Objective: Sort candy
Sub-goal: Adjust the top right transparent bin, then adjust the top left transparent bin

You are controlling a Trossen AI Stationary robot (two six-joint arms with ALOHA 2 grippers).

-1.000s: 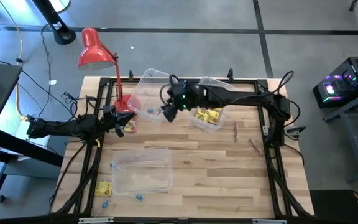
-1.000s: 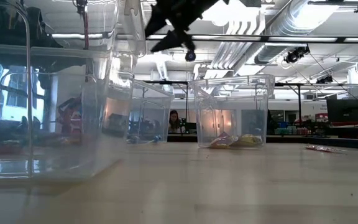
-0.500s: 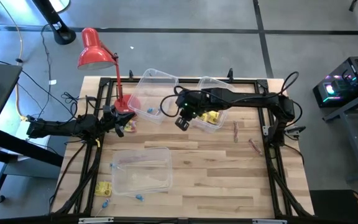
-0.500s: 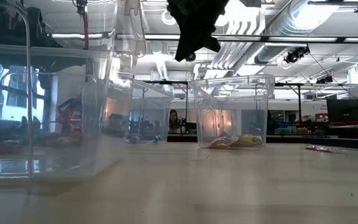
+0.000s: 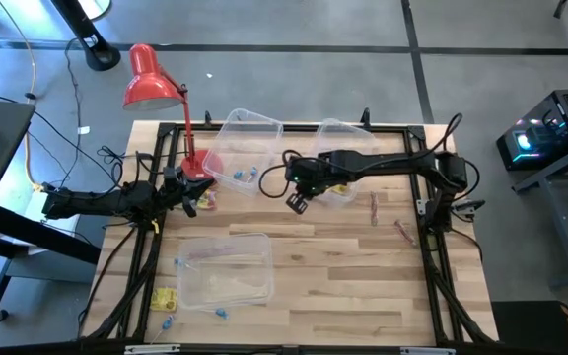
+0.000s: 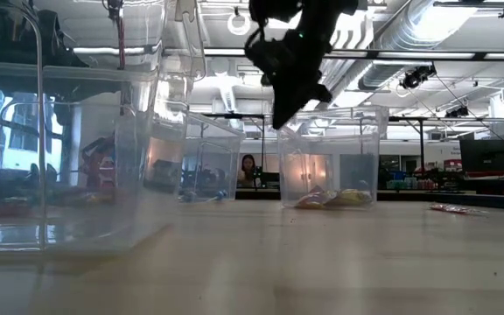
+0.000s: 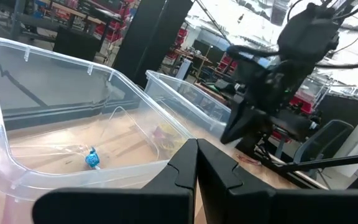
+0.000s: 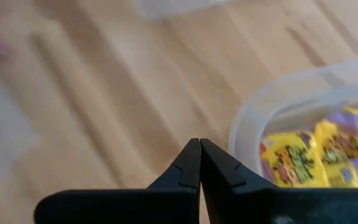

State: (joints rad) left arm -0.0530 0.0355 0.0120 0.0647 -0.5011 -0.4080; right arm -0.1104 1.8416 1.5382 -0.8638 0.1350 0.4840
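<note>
My right gripper [image 5: 298,202] hangs shut and empty above the bare table, just near of the far right clear bin [image 5: 346,197], which holds yellow packets [image 8: 300,162]. It shows high up in the low view [image 6: 292,107]. My left gripper [image 5: 191,193] is shut at the table's left, beside the far left bin [image 5: 233,133], which holds tiny blue pieces [image 7: 92,160]. A third bin [image 5: 227,268] stands near left. Loose candy lies on the table: a yellow packet [image 5: 163,298], blue pieces [image 5: 220,314] and red sticks [image 5: 373,207].
A red desk lamp [image 5: 151,84] stands at the far left, its base next to the far left bin. A black frame [image 5: 432,237] runs along the table's edges. Bare wood [image 5: 363,286] lies at the middle and near right.
My right gripper has swung from over the far left bin toward the table's right and near edges, past the near rim of the bin with the yellow packets. It has come down somewhat and turned about.
</note>
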